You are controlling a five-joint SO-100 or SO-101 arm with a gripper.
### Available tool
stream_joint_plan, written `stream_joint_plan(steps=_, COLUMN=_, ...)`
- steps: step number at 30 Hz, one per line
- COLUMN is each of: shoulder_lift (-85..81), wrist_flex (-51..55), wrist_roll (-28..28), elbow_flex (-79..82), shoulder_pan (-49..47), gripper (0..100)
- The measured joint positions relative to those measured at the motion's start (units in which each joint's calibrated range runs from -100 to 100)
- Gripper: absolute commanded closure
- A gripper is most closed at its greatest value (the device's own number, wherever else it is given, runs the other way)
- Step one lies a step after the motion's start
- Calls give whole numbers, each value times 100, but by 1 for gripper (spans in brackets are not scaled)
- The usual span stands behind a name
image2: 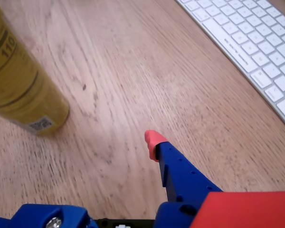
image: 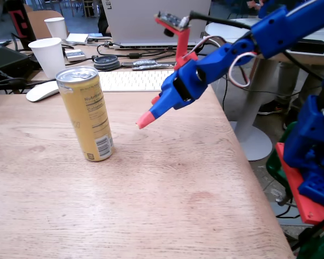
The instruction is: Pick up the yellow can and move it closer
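Observation:
The yellow can [image: 88,114] stands upright on the wooden table [image: 167,194], left of centre in the fixed view, its white label and barcode facing the camera. My blue gripper [image: 149,111] with pink fingertips hovers just above the table to the can's right, apart from it and open, with nothing between its jaws. In the wrist view the yellow can [image2: 19,85] is at the upper left, and one pink-tipped finger [image2: 153,140] points at bare wood to its right. The other finger is out of that view.
Two white paper cups [image: 48,55] [image: 56,27], a white mouse [image: 41,90], a white keyboard [image: 132,80] [image2: 256,57] and a laptop [image: 151,21] lie behind the can. The table's right edge [image: 259,178] drops off beside the base of my blue-and-red arm [image: 313,156].

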Motion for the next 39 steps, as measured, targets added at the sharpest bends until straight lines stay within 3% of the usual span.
stream_joint_plan(steps=5, shoulder_lift=389, wrist_flex=-99, wrist_roll=0, elbow_flex=-586, shoulder_pan=-122, gripper=28)
stream_joint_plan(steps=11, shoulder_lift=1366, wrist_flex=-2178, wrist_roll=-15, elbow_flex=-649, shoulder_pan=-582, gripper=28)
stream_joint_plan(steps=16, shoulder_lift=2309, wrist_flex=-3014, wrist_roll=-44, elbow_flex=-1353, shoulder_pan=-780, gripper=28)
stream_joint_plan(steps=22, shoulder_lift=3260, wrist_flex=-3139, wrist_roll=-44, elbow_flex=-2326, shoulder_pan=-1484, gripper=28)
stream_joint_plan(steps=34, shoulder_lift=3640, wrist_flex=-3122, wrist_roll=39, elbow_flex=-3021, shoulder_pan=-1494, gripper=30)
stream_joint_plan(steps=39, shoulder_lift=3718, wrist_flex=-3122, wrist_roll=39, elbow_flex=-3021, shoulder_pan=-1512, gripper=52)
